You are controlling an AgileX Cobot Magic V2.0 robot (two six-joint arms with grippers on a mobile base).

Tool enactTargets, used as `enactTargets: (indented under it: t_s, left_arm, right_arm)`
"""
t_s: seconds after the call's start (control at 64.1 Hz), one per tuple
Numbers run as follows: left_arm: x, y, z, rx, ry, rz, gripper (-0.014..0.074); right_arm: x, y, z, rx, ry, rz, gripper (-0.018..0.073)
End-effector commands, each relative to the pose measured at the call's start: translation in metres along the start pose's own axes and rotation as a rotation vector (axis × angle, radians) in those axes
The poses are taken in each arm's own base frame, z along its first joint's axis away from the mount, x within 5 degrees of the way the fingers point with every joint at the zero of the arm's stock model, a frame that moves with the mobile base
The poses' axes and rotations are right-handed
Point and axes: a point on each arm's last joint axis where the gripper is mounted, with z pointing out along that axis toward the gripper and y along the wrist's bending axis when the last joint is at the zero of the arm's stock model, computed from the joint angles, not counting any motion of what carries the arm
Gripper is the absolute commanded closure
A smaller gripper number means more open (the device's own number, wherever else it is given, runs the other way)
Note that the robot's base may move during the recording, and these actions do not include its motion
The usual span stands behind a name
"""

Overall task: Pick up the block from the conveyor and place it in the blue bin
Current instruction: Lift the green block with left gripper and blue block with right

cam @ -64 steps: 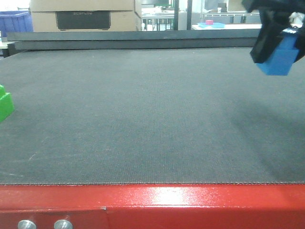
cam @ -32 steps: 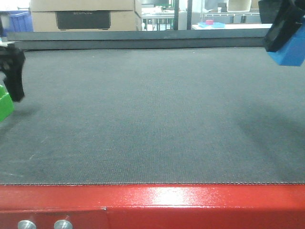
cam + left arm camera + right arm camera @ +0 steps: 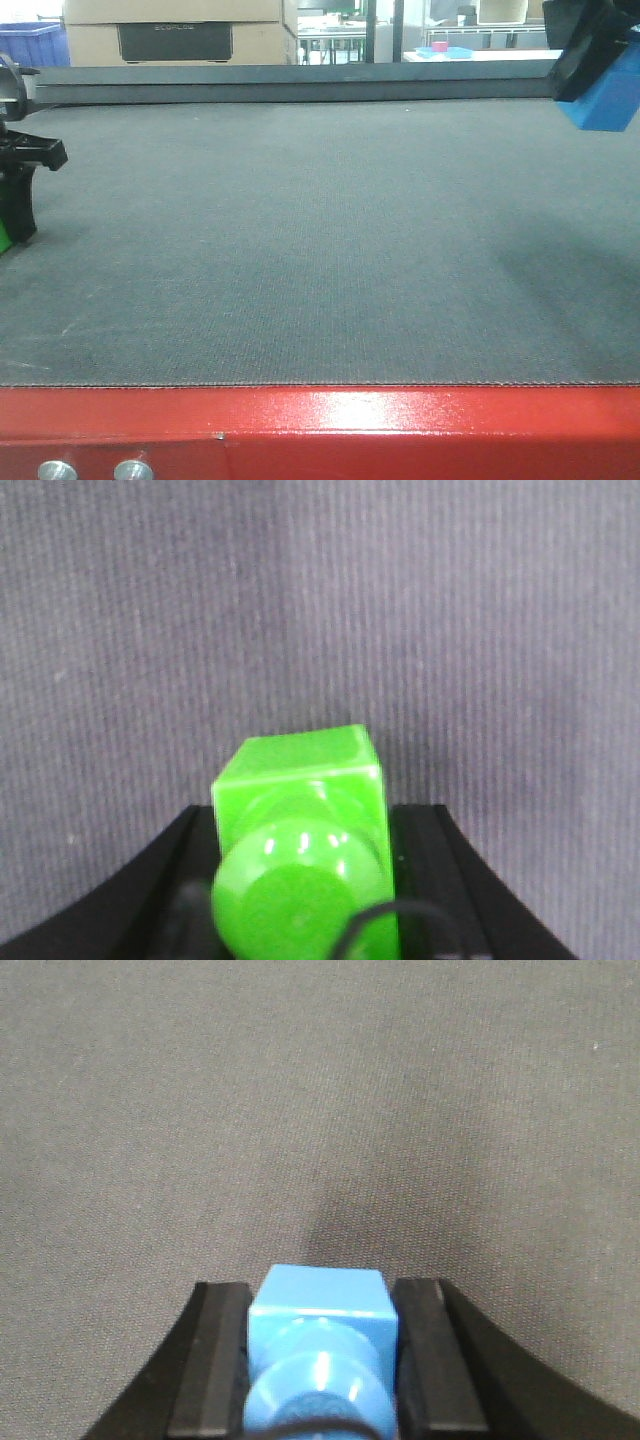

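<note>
Dark grey belt, red frame w/ silver buttons near. Far: cardboard box, label unreadable; blue crate far left. R gripper grips blue block above belt, far right. L gripper straddles green block at left edge; grips it.

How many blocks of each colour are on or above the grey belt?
green block: 1
blue block: 1
Total: 2 blocks
</note>
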Motion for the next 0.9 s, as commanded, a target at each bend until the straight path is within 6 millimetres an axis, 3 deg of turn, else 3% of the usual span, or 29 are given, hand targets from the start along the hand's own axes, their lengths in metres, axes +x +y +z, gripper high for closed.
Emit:
enactTargets:
  t_s: [0.0, 0.078, 0.218, 0.405, 0.639, 0.78, 0.889]
  left_arm:
    - [-0.002, 0.0, -0.018, 0.007, -0.011, -0.019, 0.0707]
    - [-0.001, -0.001, -0.029, 0.019, -0.017, -0.026, 0.0707]
    - [0.006, -0.01, -0.06, 0.025, -0.074, -0.003, 0.0707]
    - [0.025, -0.032, -0.098, 0.042, -0.205, 0.057, 0.0707]
    - [0.061, -0.054, -0.122, 0.048, -0.283, 0.153, 0.0707]
    - [0.087, -0.052, -0.139, 0.075, -0.361, 0.122, 0.0707]
    - [0.109, -0.047, -0.156, 0.079, -0.416, 0.113, 0.0707]
  right_arm:
    - [-0.002, -0.001, -0.002, 0.007, -0.035, -0.019, 0.0712]
    - [-0.004, -0.006, -0.002, 0.025, -0.05, -0.016, 0.0712]
    - [-0.006, -0.032, -0.003, 0.094, -0.062, 0.063, 0.0712]
    - [0.007, -0.066, -0.001, 0.208, -0.022, 0.118, 0.0712]
    - [0.044, -0.064, 0.003, 0.209, 0.002, 0.089, 0.0712]
    - [0.073, -0.059, -0.002, 0.195, -0.011, 0.071, 0.0712]
    - [0.08, -0.052, -0.017, 0.179, -0.059, 0.049, 0.0712]
